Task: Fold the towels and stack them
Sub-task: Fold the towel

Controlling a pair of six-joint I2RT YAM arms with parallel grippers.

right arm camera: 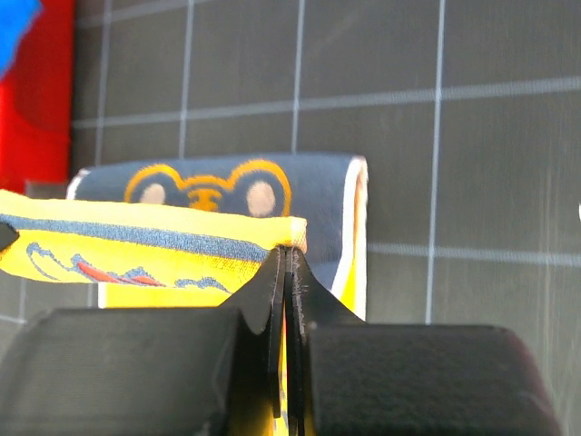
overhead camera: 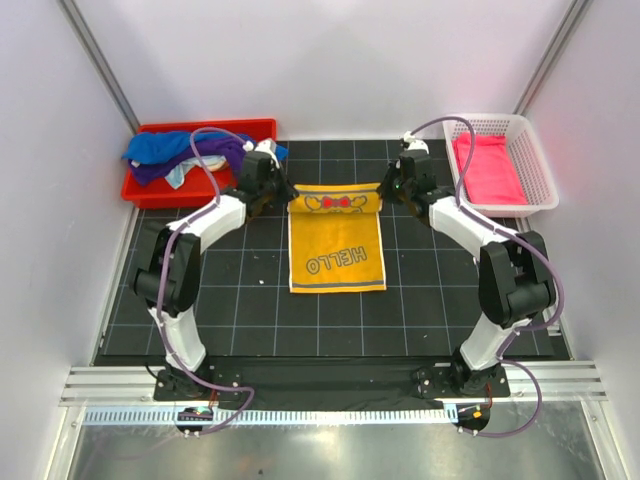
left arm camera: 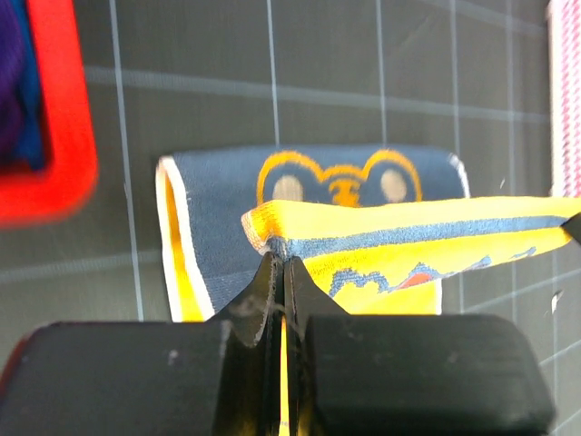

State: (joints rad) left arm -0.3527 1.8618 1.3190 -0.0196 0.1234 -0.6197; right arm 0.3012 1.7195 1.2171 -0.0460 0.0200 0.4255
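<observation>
Corners of the yellow towel are pinched, one each, by the left gripper and the right gripper, fingers clamped tight on the cloth. Its far edge hangs lifted and folded over, and the rest lies flat on the black mat between the arms.

A towel lies at the middle of the desk, its far edge raised. Behind it to the left, a bin holds heaped towels; behind right, a basket holds another towel.
</observation>
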